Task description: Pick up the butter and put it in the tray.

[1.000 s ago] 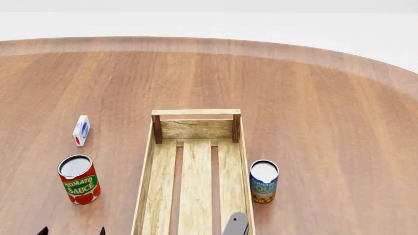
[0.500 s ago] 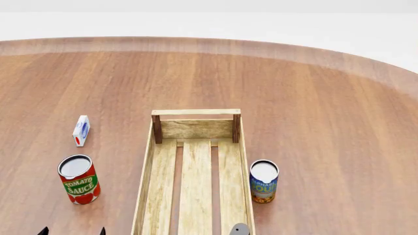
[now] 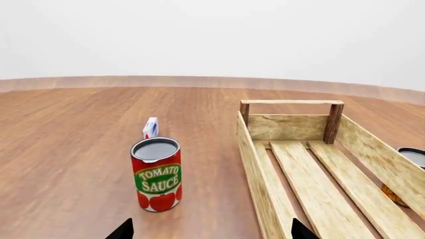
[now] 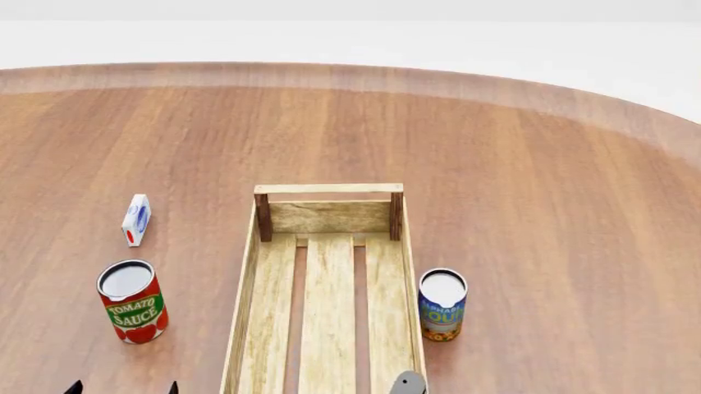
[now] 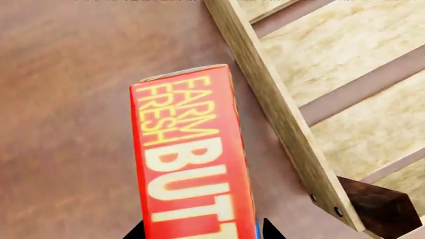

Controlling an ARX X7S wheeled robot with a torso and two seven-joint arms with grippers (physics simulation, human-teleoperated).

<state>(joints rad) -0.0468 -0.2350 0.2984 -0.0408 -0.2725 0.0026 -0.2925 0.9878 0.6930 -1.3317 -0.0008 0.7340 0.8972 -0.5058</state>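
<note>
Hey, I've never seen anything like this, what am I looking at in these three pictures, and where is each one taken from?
This is a simulated two-armed robot at a round wooden table. One picture looks down from its head. The other two come from cameras near each gripper.

From the head you see a long wooden tray in the middle, a tomato sauce can to its left, a small white carton further back, and a blue can beside the tray's right wall.

The left wrist camera shows the same tray and tomato sauce can from low down. The two dark tips at the bottom edge are the left gripper, open and holding nothing.

The right wrist camera looks down at a red butter carton between the tips of the right gripper, which seems to hold it. It is over the table just outside the tray's side wall.
</note>
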